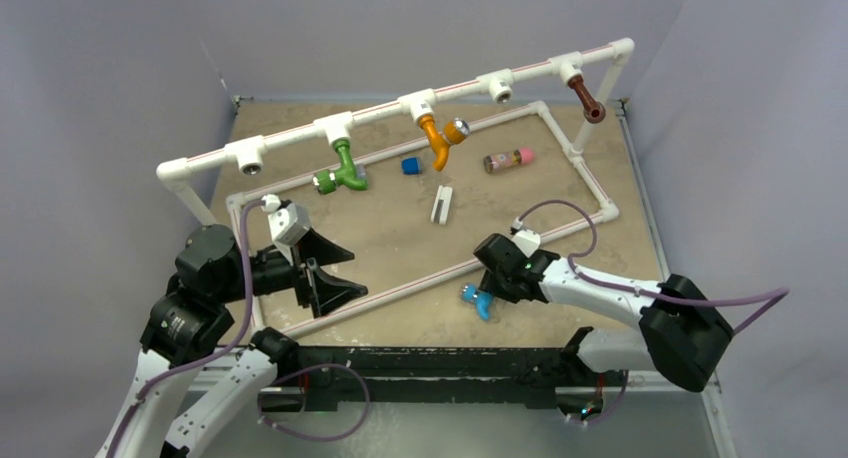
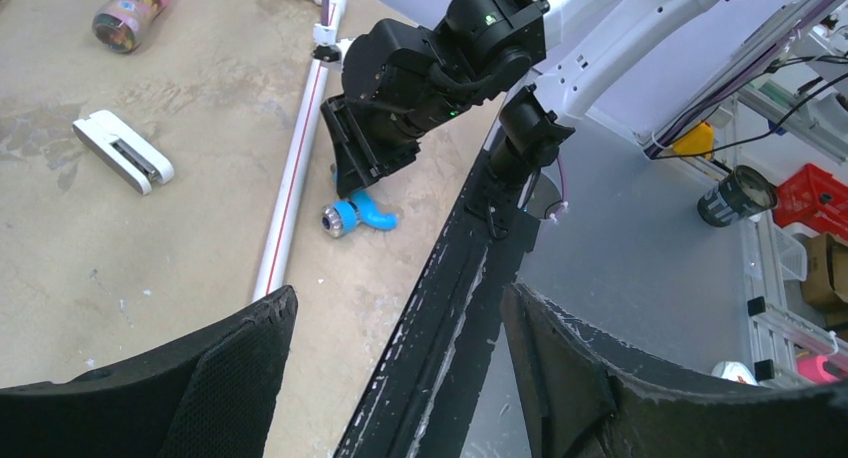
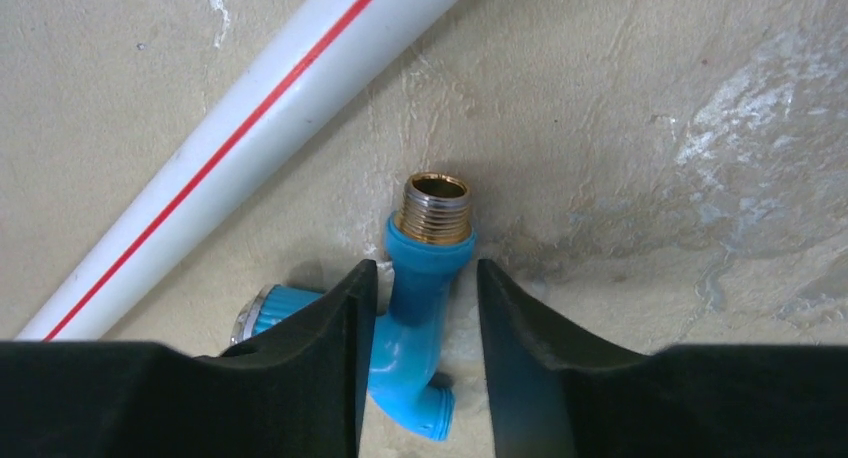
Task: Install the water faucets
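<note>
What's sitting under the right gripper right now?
The blue faucet lies on the table between the open fingers of the right gripper, brass thread pointing away. One finger covers part of its silver knob.

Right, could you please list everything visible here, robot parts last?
table: one, tan, beneath everything.
pipe frame: one, white with red stripe, raised far rail plus flat loop on the table.
green faucet: one, green, hanging from the rail, left of middle.
orange faucet: one, orange, hanging mid-rail.
brown faucet: one, brown, rail's right end.
blue faucet: one, blue, lying near the table's near edge.
cube: one, blue, on the table beside the orange faucet.
cylinder: one, brown with pink cap, right of the cube.
clip: one, white, mid-table.
left pincer: one, black, open, empty, table's left side.
right pincer: one, black, open, straddling the blue faucet.
</note>
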